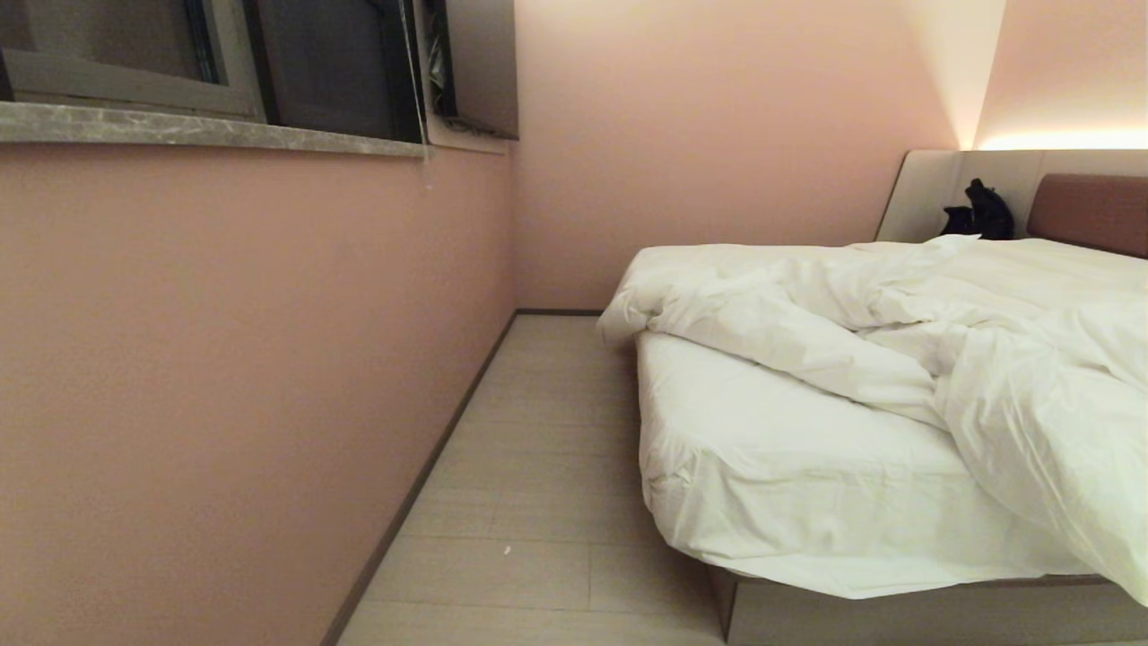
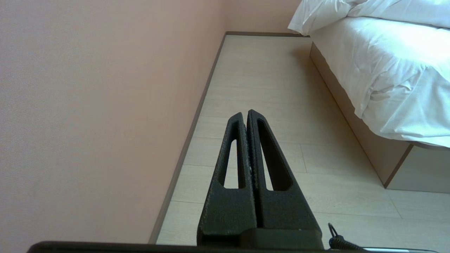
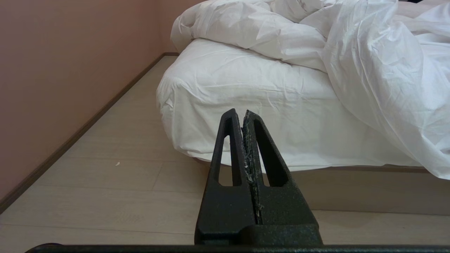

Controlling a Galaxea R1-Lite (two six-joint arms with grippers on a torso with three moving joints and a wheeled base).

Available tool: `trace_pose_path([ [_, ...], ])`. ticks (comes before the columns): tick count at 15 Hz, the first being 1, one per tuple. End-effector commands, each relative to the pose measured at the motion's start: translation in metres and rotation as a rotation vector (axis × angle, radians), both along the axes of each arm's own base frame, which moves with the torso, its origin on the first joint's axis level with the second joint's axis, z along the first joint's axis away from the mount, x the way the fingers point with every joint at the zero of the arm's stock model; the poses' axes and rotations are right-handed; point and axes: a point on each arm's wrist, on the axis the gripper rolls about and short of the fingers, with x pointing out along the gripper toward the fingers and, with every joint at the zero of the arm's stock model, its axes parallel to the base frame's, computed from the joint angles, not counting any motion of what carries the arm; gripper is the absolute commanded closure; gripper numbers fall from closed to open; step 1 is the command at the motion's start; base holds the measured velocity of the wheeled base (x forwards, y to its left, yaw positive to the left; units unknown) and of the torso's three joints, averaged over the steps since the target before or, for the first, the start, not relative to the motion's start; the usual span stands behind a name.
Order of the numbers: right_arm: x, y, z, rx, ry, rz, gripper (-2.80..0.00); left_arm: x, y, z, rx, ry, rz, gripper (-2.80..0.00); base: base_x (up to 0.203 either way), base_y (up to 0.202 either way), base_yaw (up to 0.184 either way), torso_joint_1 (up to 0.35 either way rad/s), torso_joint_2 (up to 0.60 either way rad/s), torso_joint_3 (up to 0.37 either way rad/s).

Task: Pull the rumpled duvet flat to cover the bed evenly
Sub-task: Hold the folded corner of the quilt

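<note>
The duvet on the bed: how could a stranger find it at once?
Start at the wide low bed with the brownish-red padded headboard. On it lies the thick puffy white creased duvet, bunched up. Unlike the thin taut white fitted sheet bared beside it, it is bulky and folded.

Pink wall (image 1: 224,377) runs along my left, a window (image 1: 224,54) with a grey stone sill (image 1: 206,130) above. Pale plank floor (image 1: 529,484), dark skirting (image 1: 421,475); warm strip light (image 1: 1058,141) glows in the far corner.

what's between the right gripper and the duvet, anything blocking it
Nothing visible. The right gripper, shut, sits low over bare floor off the bed's near corner. Only open floor and the sheeted mattress side lie before the bunched duvet. The left gripper is shut too.
</note>
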Motion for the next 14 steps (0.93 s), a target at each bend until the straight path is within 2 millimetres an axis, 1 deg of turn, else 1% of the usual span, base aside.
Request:
trace_pose_path([
  [1,0.0002,0.0,-0.0002,0.0,0.002,0.001,0.0,0.0,0.0,-0.0001,0.001,0.001,0.0,0.0,0.0,0.0,0.0,0.0,0.0,0.0],
  [14,0.0002,0.0,-0.0002,0.0,0.002,0.001,0.0,-0.0001,0.0,0.0003,0.003,0.0,0.001,0.0,0.0,0.0,0.0,0.0,0.0,0.0],
])
